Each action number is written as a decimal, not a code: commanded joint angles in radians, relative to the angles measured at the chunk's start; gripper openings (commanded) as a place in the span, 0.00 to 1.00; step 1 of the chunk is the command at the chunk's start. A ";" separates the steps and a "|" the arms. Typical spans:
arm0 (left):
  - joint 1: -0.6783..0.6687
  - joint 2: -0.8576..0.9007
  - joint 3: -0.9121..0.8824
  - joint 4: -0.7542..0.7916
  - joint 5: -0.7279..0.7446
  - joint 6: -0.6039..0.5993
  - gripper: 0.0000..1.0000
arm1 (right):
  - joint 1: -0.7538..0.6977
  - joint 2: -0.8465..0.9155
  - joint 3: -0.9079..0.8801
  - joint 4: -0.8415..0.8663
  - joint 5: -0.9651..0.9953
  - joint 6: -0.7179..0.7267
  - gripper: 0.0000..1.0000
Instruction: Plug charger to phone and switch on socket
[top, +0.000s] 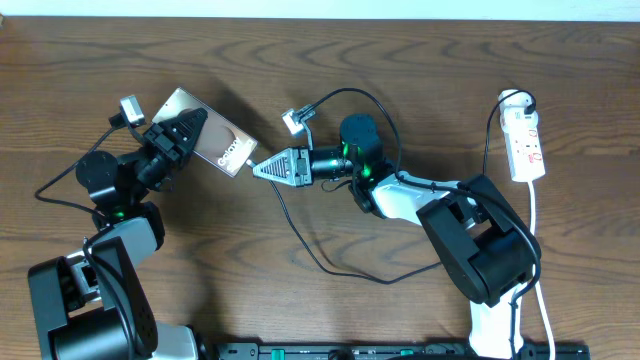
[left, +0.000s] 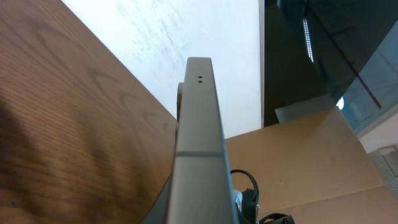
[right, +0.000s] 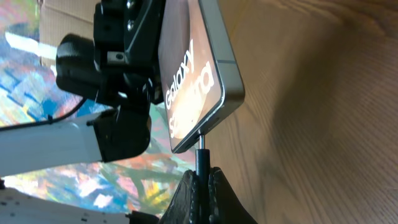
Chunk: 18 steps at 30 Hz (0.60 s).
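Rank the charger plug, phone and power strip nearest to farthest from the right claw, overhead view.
1. The charger plug, pinched in the right claw.
2. The phone, just beyond its tip, leftward.
3. The power strip, far off on the right side.

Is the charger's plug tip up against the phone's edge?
Yes, the plug tip, pinched in the right gripper, touches the edge of the phone.

The phone (right: 193, 74) reads "Galaxy" over a second word, possibly starting "S".
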 joint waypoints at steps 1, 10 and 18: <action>-0.031 -0.013 -0.004 0.005 0.123 -0.010 0.08 | 0.001 -0.004 0.027 0.020 0.163 0.056 0.01; -0.031 -0.013 -0.004 0.005 0.121 -0.010 0.07 | 0.015 -0.004 0.027 0.020 0.187 0.112 0.01; -0.030 -0.013 -0.004 0.005 0.120 -0.009 0.07 | 0.015 -0.004 0.027 0.019 0.177 0.100 0.01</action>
